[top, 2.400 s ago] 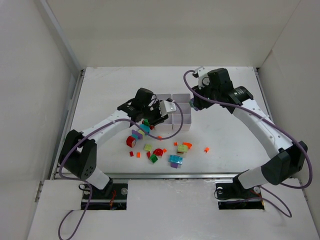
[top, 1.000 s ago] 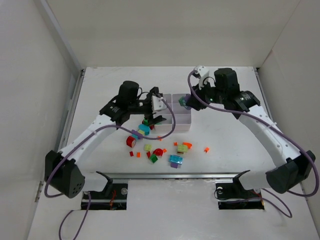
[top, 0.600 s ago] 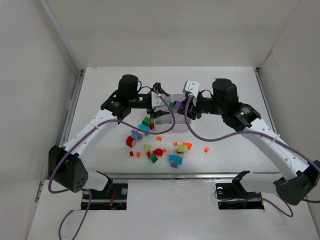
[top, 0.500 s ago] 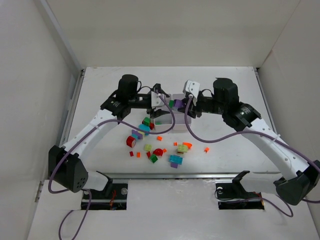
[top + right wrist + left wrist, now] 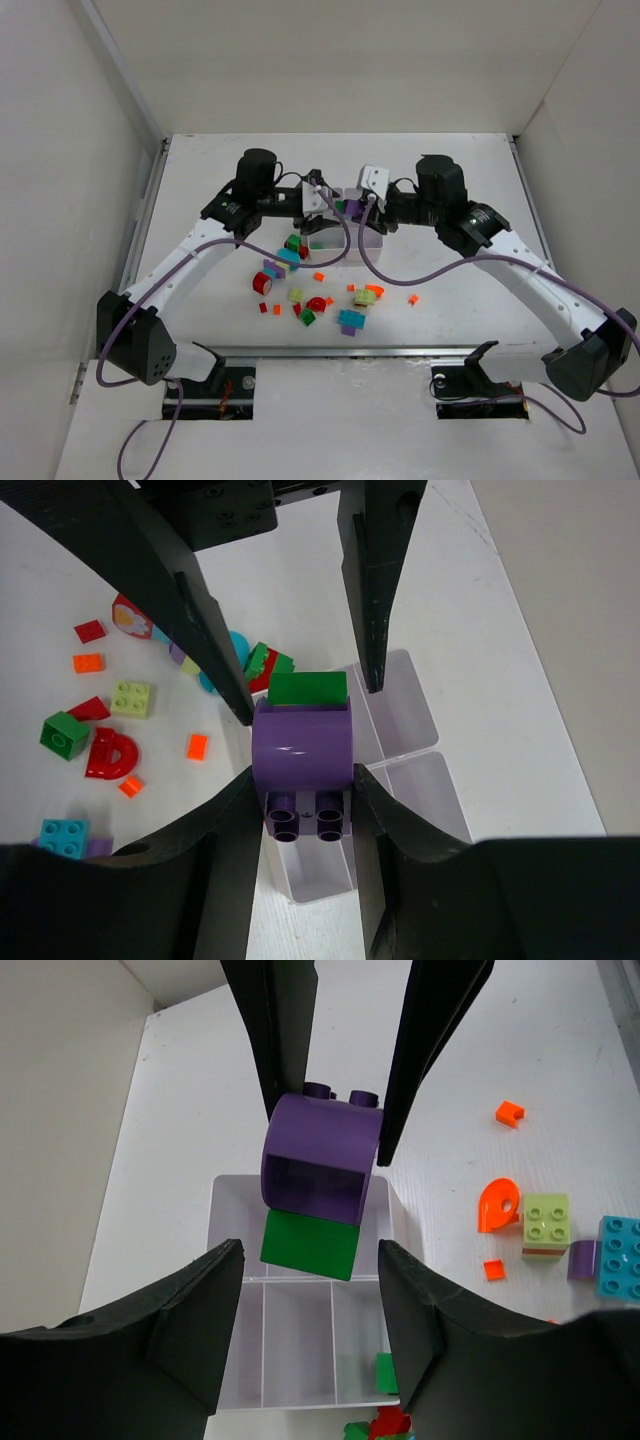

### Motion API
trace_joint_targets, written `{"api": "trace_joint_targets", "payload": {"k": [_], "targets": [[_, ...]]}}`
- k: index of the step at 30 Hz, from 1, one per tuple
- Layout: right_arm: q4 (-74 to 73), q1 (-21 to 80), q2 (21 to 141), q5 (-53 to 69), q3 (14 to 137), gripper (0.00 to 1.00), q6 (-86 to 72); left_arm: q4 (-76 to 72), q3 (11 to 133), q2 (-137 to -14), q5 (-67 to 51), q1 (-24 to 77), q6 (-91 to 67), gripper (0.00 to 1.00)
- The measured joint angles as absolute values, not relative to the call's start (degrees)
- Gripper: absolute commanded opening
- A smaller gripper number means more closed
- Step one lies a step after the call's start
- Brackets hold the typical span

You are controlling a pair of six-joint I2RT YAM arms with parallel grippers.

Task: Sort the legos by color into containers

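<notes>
My right gripper (image 5: 305, 780) is shut on a purple arched brick (image 5: 302, 745) that has a green brick (image 5: 308, 688) stuck to its far end. It holds the pair in the air over the white divided tray (image 5: 410, 695). My left gripper (image 5: 310, 1260) faces it, open. The left fingers (image 5: 210, 640) flank the green brick (image 5: 310, 1243) with small gaps on both sides. In the top view both grippers meet over the tray (image 5: 362, 240), around the purple brick (image 5: 350, 207). One tray compartment holds a green piece (image 5: 387, 1372).
Loose legos lie on the table in front of the tray: a red round piece (image 5: 263, 283), a cyan brick (image 5: 350, 319), a yellow-green brick (image 5: 366, 295), small orange bits (image 5: 413, 298), a red arch (image 5: 105, 752) and a green brick (image 5: 62, 732).
The right arm has swung left, carrying the purple and green pair over the tray to the left gripper. The left jaws have opened wider around the green end.
</notes>
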State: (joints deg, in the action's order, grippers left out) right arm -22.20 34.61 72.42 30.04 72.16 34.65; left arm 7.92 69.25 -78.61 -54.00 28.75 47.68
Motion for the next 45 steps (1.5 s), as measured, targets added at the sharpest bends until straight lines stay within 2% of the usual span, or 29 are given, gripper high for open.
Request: {"api": "trace_joint_targets", "payload": {"k": [3,4,7,8,9,15,26,33,34,39,41,45], "targets": [[-22.2,34.9,72.7,30.1,72.2,0.00,34.9,7.9,69.3,-78.6,-53.9,28.8,47.5,0.40],[-22.2,35.0,72.7,30.1,72.2,0.00,35.0,7.9,69.3,-78.6,-53.8,28.8,47.5,0.30],[-22.1,35.1,72.7,30.0,72.2,0.00,35.8,8.1,69.3,-78.6,-54.0,28.8,46.9,0.15],[-22.1,35.1,72.8,30.1,72.2,0.00,36.0,8.2,69.3,-78.6,-54.0,28.8,46.9,0.03],[-22.0,35.1,72.8,30.1,72.2,0.00,36.1,8.2,69.3,-78.6,-53.9,28.8,46.7,0.00],[-22.0,35.2,72.8,29.3,72.2,0.00,36.2,8.2,69.3,-78.6,-52.2,28.9,46.2,0.00],[-21.5,30.3,70.6,24.4,66.6,0.00,36.0,12.3,67.9,-81.9,-38.5,27.9,46.9,0.00],[-21.3,30.0,69.7,23.5,64.0,0.00,35.7,13.9,65.4,-84.2,-35.8,27.7,46.4,0.00],[-21.4,30.0,69.7,23.5,63.6,0.00,35.6,13.9,65.4,-85.2,-35.5,27.7,46.4,0.04],[-21.4,30.0,69.7,23.3,62.8,0.00,35.2,14.4,65.1,-89.9,-33.1,28.8,46.4,0.12],[-21.3,30.0,69.7,23.3,62.8,0.00,35.0,14.3,64.4,-90.8,-32.2,29.5,46.3,0.12],[-21.3,30.0,69.7,23.2,62.8,0.00,34.7,13.0,63.2,-91.0,-30.5,30.1,45.2,0.22]]}}
